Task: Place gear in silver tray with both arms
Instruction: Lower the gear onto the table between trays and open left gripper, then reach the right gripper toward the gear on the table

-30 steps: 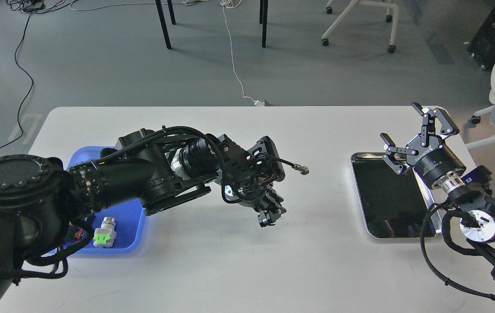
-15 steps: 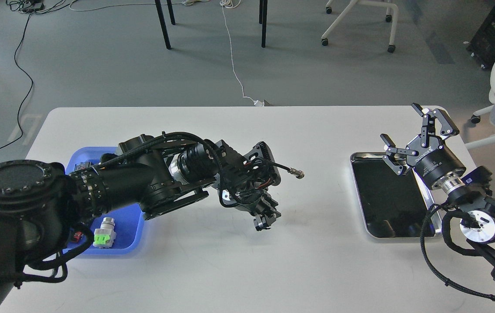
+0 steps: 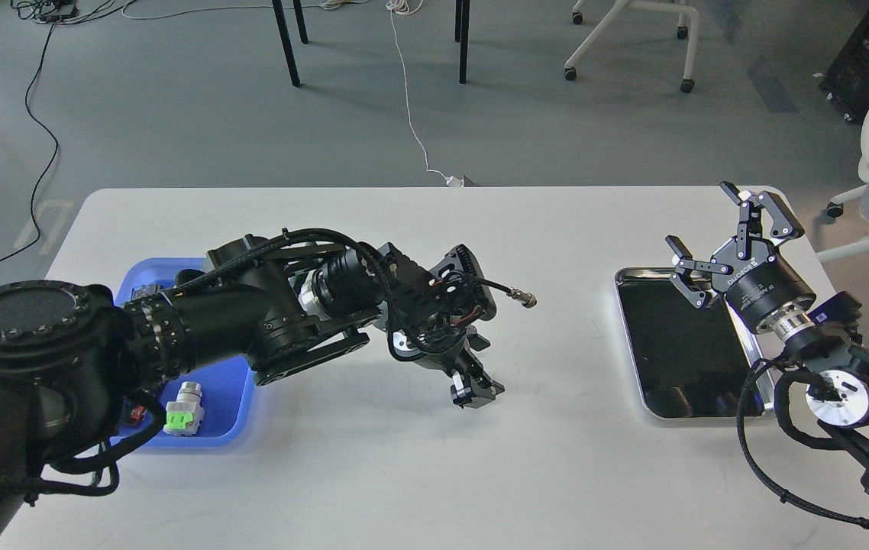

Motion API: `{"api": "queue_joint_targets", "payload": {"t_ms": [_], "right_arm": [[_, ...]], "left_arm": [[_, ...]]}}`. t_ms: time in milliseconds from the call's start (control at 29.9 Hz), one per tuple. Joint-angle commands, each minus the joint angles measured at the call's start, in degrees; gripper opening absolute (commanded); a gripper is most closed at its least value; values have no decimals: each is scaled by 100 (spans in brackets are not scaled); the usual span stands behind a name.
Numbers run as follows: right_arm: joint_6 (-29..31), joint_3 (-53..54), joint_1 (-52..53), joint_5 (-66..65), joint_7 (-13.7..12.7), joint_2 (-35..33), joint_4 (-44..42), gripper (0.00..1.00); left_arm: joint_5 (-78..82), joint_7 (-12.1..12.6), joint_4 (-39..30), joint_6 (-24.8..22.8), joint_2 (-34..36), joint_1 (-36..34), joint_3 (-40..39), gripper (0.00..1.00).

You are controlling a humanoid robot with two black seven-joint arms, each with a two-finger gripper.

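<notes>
On the white table (image 3: 434, 229), the left arm (image 3: 251, 321) reaches in from nine o'clock across the middle of the tabletop, its wrist bent so that the left gripper (image 3: 475, 392) points down toward six o'clock, close above the bare table surface. Its fingers are dark and parted wide; I cannot tell whether anything sits between them. A cable with a metal plug end (image 3: 528, 300) sticks out from the wrist toward three o'clock. Behind the left arm, at nine o'clock on the table, lies a blue plastic tray (image 3: 240, 416), partly hidden by the arm, with a small grey-and-green part (image 3: 184, 411) resting in its near corner. The silver tray (image 3: 679, 347) lies at three o'clock, well apart from the left gripper, its dark mirror-like bottom bare. The right arm (image 3: 831, 367) comes in from four o'clock, and the right gripper (image 3: 732, 221) hovers over the tray's far right corner, its two fingers spread wide apart and holding nothing.
</notes>
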Motion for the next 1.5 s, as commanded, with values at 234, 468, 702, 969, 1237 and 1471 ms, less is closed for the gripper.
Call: {"api": "queue_joint_targets", "payload": {"t_ms": [234, 468, 702, 969, 1237, 1471], "right_arm": [[66, -39, 63, -96, 0, 0, 82, 99], [66, -75, 151, -1016, 0, 44, 91, 99], [66, -355, 633, -2871, 0, 35, 292, 99], [8, -2866, 2785, -4805, 0, 8, 671, 99], [-1264, -5091, 4351, -7056, 0, 904, 697, 99], [-1671, -6411, 5011, -7418, 0, 1950, 618, 99]], "left_arm": [[-4873, 2, -224, 776, 1610, 912, -1187, 98], [-7340, 2, -1051, 1420, 2402, 2643, -2793, 98], [-7402, 2, -1482, 1350, 2393, 4201, -4940, 98], [-7929, 2, -1482, 981, 2393, 4721, -5618, 98], [-8237, 121, -1491, 937, 2446, 4738, -5794, 98], [-8237, 130, -1622, 937, 2446, 4852, -5803, 98]]}}
